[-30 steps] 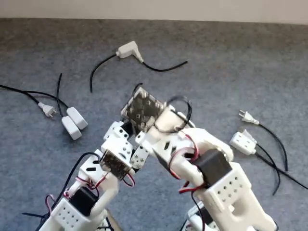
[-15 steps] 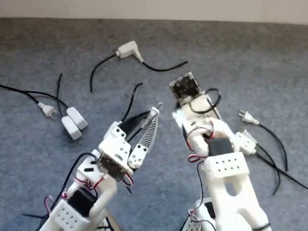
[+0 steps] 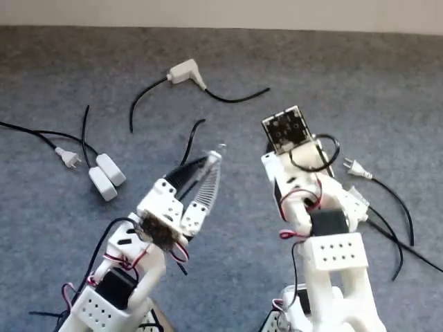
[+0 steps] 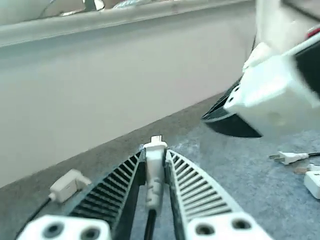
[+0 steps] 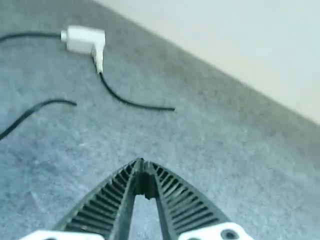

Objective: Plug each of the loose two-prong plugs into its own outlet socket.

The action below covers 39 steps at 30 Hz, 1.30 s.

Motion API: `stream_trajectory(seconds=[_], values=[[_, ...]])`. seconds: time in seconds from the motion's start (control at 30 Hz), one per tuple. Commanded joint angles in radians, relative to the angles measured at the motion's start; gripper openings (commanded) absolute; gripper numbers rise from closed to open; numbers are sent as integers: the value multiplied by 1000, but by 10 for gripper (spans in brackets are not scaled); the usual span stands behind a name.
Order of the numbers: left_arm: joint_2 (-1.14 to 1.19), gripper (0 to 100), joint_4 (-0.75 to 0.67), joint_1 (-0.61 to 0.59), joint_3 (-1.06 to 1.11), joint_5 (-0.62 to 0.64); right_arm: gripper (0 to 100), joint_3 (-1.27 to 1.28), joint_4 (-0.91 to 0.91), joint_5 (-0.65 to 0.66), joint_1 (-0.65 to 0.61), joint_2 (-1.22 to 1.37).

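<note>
The left wrist view shows the left gripper (image 4: 155, 152) closed on a white plug (image 4: 153, 172). Its two ribbed fingers press the plug's sides, the prongs point out past the tips, and the black cord runs back between the fingers. The high view places that plug above the grey carpet (image 3: 387, 83) near the middle of the frame. At mid-left a loose plug (image 3: 67, 158) lies just beside a pair of white sockets (image 3: 105, 177). At mid-right another plug (image 3: 354, 167) lies near a white socket (image 3: 346, 203) partly covered by the right arm (image 3: 325, 235). The right wrist view shows the right gripper (image 5: 143, 170) with its fingers closed together on nothing, and a white socket with a plug (image 5: 84, 39) in it in the upper left.
</note>
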Motion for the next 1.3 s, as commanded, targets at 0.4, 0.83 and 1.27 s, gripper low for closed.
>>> stream_trajectory(seconds=[0.4,0.83,1.27], values=[[71,6,520,-174,-383,155,8,561,116,-178,266,-515],[969,7,529,-300,-792,453,8,794,246,-189,225,-858],[1164,37,683,-371,-932,729,8,794,243,-187,220,-852]])
